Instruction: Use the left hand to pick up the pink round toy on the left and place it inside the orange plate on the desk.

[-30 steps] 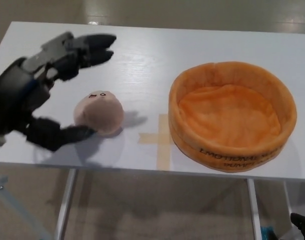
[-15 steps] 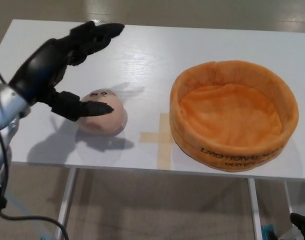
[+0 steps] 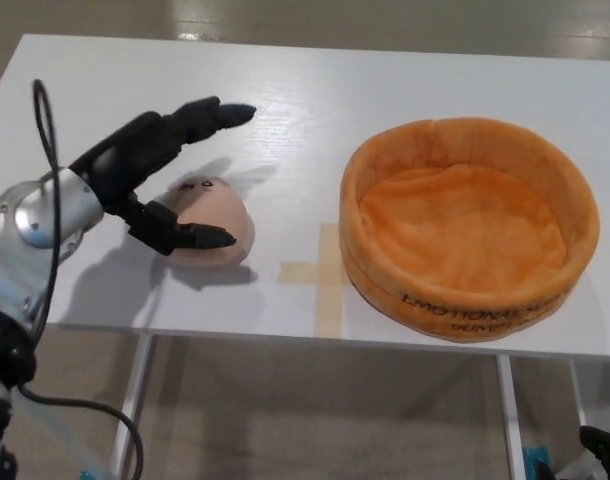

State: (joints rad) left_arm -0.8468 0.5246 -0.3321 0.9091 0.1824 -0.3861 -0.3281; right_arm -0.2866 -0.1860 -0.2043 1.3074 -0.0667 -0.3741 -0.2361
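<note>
The pink round toy (image 3: 217,219) lies on the white desk (image 3: 285,120), left of centre, its small face turned up. My left hand (image 3: 160,170) hovers just left of and above it, open. The two fingers (image 3: 210,114) stretch out over the toy's far side and the thumb (image 3: 190,235) crosses its near side. I cannot tell whether the thumb touches it. The orange plate (image 3: 469,225), a soft round bowl with black lettering on its front wall, sits on the right with nothing inside. My right hand just shows at the bottom right corner.
A tan tape cross (image 3: 325,272) marks the desk between the toy and the plate. The desk's front edge runs close below both. Metal desk legs (image 3: 133,400) and the floor show beneath. A black cable (image 3: 45,130) loops over my left wrist.
My left hand has drawn back and sunk closer to the toy, with the silver forearm coming into view. The thumb now lies across the toy's near side. Toy and plate stayed put.
</note>
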